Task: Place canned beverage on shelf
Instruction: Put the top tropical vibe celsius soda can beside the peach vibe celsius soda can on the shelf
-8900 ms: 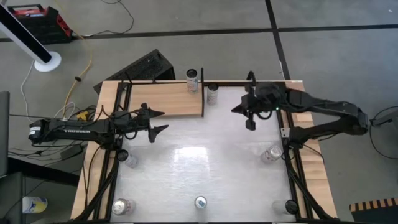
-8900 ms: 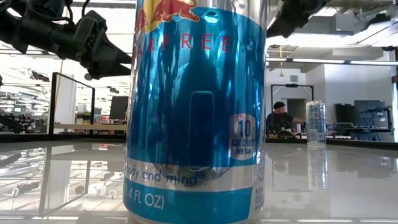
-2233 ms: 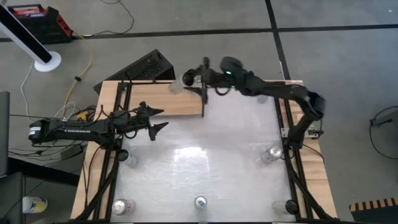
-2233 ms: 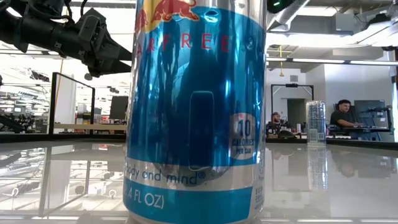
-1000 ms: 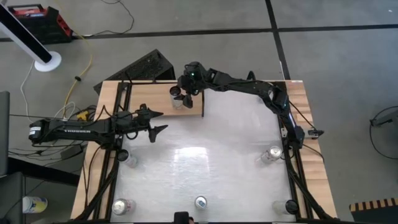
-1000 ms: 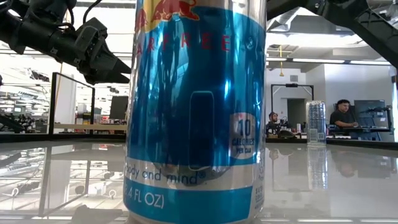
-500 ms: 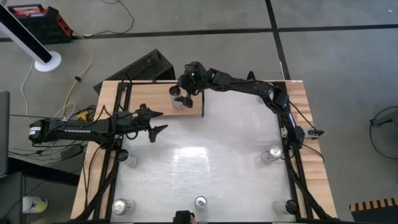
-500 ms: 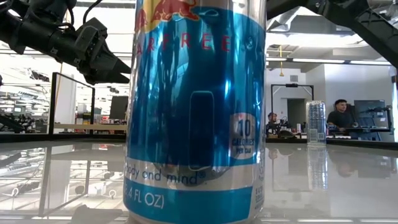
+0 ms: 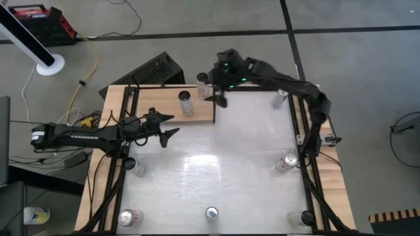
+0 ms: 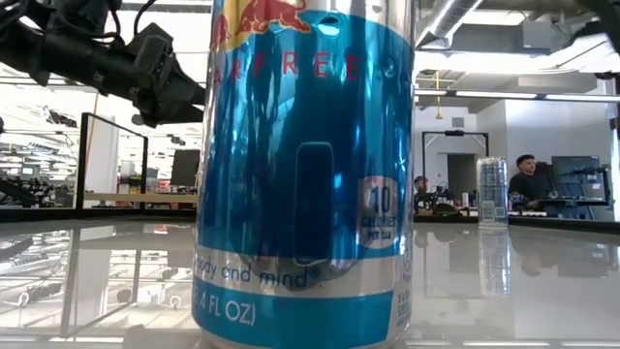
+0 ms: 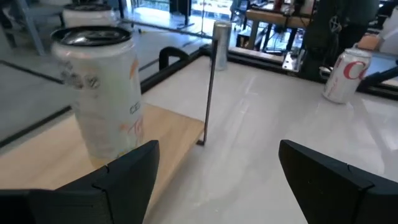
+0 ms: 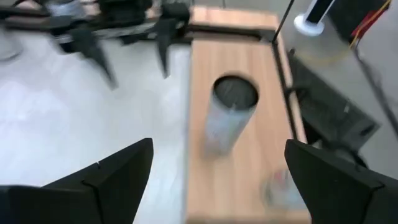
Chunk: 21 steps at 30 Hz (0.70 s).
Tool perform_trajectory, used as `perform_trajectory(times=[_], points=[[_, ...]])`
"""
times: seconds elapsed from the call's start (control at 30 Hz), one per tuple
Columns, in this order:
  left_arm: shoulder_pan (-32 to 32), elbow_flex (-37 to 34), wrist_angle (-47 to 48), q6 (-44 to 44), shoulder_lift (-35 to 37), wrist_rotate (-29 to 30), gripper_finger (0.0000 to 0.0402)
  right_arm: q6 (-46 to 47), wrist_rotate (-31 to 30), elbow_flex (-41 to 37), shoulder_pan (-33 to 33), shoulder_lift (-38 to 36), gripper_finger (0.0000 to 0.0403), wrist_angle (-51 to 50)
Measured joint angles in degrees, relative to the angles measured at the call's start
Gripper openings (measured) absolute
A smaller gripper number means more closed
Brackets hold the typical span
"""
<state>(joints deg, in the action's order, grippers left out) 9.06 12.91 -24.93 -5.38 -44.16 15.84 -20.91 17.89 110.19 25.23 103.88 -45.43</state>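
Pale silvery can (image 9: pixel 186 103) stands upright on the wooden shelf (image 9: pixel 157 105); right gripper (image 9: pixel 217 96) spread open, empty

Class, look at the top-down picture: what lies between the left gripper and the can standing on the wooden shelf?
In the high view, only bare shelf wood lies between the left gripper and the can.

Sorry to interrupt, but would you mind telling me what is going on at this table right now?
The robot is stocking cans on the wooden shelf. One can stands upright on the board, free of either claw. The right claw is open and empty, just off the shelf's edge over the white table. The left claw waits open near the shelf's front edge. More cans stand around the table.
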Motion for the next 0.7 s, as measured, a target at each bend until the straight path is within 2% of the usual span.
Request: perform_trajectory(times=[0.2,0.3,0.37,0.5,0.6,0.7], points=[[1.9,3.6,-3.1,2.6,-10.7,2.3,0.0318,1.1,0.0,-0.1,0.0,-8.1,0.0388,-15.9],[3.6,6.7,-2.7,3.9,-16.1,-3.1,0.0318,1.9,0.1,-4.1,0.0,-12.5,0.0388,-16.7],[4.5,8.6,-2.6,5.0,-19.8,-4.9,0.0316,2.0,0.1,-8.7,0.0,-15.9,0.0388,-14.3],[6.2,11.6,-2.3,7.3,-25.7,-2.8,0.0286,2.0,0.1,-20.3,0.0,-23.4,0.0388,-7.2],[7.5,12.8,-2.4,8.5,-28.0,-2.6,0.0240,2.3,0.1,-29.5,0.0,-29.3,0.0388,0.1],[8.8,12.9,-2.3,9.5,-28.9,-5.1,0.0179,2.5,0.0,-37.6,0.0,-34.4,0.0388,6.1]])
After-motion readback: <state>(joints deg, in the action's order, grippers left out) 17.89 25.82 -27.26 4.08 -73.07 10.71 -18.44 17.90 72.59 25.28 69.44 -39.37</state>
